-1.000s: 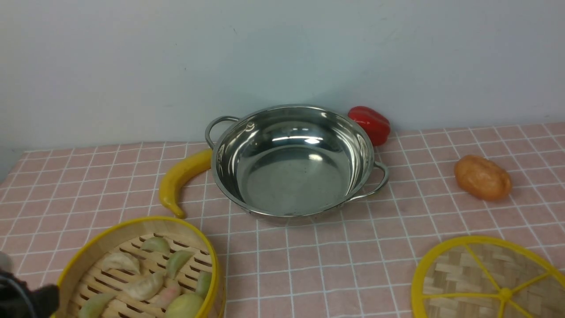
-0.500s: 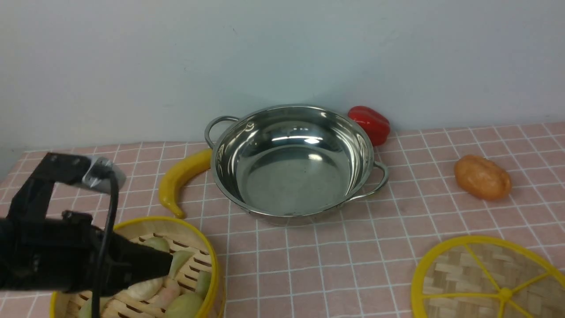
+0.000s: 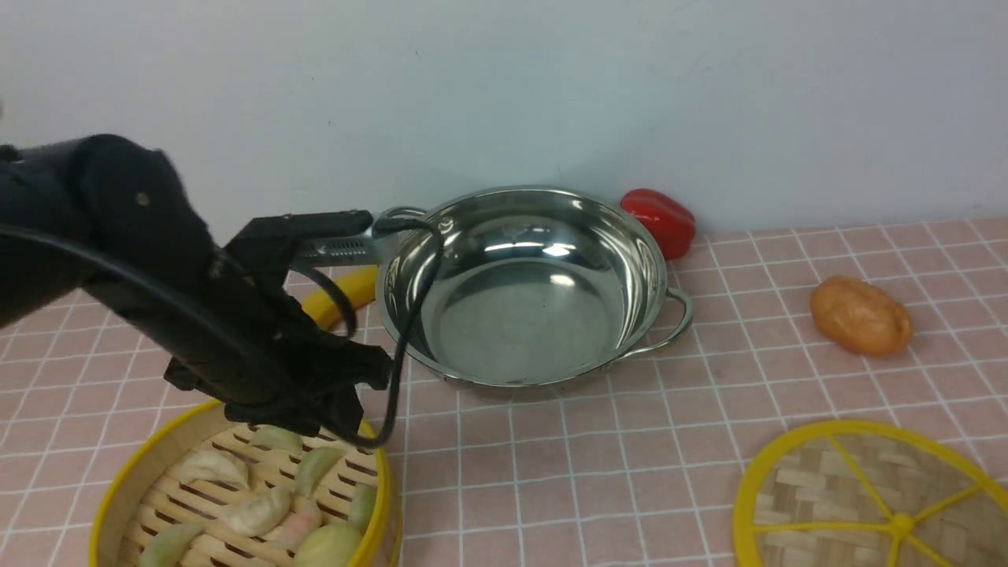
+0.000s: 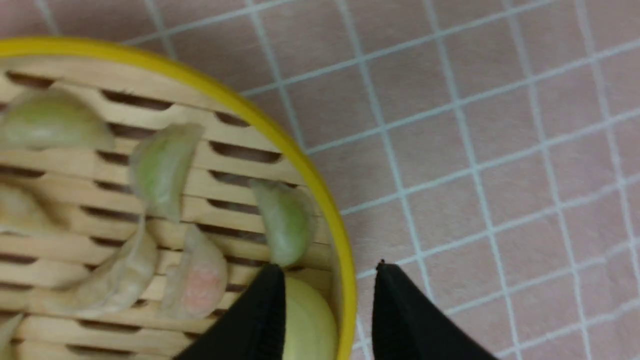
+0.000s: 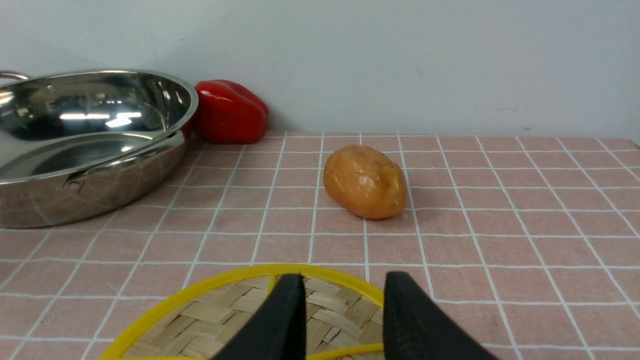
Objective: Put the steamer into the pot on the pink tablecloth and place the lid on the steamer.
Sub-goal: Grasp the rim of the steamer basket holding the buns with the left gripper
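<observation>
The steamer (image 3: 236, 504), a bamboo basket with a yellow rim and pale dumplings, sits on the pink tablecloth (image 3: 598, 457) at the near left. My left gripper (image 3: 339, 425) hangs open over its far right rim. In the left wrist view the left gripper (image 4: 330, 272) straddles the steamer (image 4: 100, 75) wall: one finger is inside above a bun, the other outside over the cloth. The empty steel pot (image 3: 528, 315) stands at the back centre. The woven lid (image 3: 866, 504) lies flat at the near right. My right gripper (image 5: 344, 280) is open short of the lid (image 5: 210, 320), on its near side.
A yellow banana (image 3: 350, 290) lies against the pot's left side, partly hidden by my left arm. A red pepper (image 3: 660, 220) sits behind the pot by the wall. An orange potato (image 3: 861, 315) lies right of the pot. The wall runs close behind.
My left arm has swung in from the lower left corner, down and forward, and now hangs over the steamer's far right rim. Nothing else has moved.
</observation>
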Available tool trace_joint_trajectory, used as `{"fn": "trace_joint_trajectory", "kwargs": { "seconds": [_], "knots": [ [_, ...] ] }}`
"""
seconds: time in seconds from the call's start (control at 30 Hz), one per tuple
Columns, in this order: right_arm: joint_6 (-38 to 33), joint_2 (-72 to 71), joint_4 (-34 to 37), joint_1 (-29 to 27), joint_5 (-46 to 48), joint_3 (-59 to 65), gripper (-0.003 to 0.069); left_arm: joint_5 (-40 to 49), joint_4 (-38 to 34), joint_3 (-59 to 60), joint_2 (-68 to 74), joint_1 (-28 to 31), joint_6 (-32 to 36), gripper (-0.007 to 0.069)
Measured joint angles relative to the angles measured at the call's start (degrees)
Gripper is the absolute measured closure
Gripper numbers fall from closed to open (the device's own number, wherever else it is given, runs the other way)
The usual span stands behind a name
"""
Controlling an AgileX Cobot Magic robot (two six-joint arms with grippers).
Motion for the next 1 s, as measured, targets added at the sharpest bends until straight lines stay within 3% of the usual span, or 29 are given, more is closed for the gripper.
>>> {"fn": "trace_joint_trajectory", "kwargs": {
  "seconds": [0.1, 0.3, 0.63, 1.0],
  "knots": [
    [0.0, 0.0, 0.0, 0.0, 0.0, 0.0, 0.0416, -0.5, 6.8, -1.1, 2.6, -4.2, -9.1, 0.0382],
    [0.0, 0.0, 0.0, 0.0, 0.0, 0.0, 0.0416, -4.0, 8.2, -1.4, 7.0, -9.2, -15.0, 0.0382],
    [0.0, 0.0, 0.0, 0.0, 0.0, 0.0, 0.0416, -6.4, 12.0, -1.4, 10.7, -9.6, -26.2, 0.0382],
    [0.0, 0.0, 0.0, 0.0, 0.0, 0.0, 0.0416, -6.4, 12.8, -1.4, 11.9, -9.6, -28.8, 0.0382]
  ]
}}
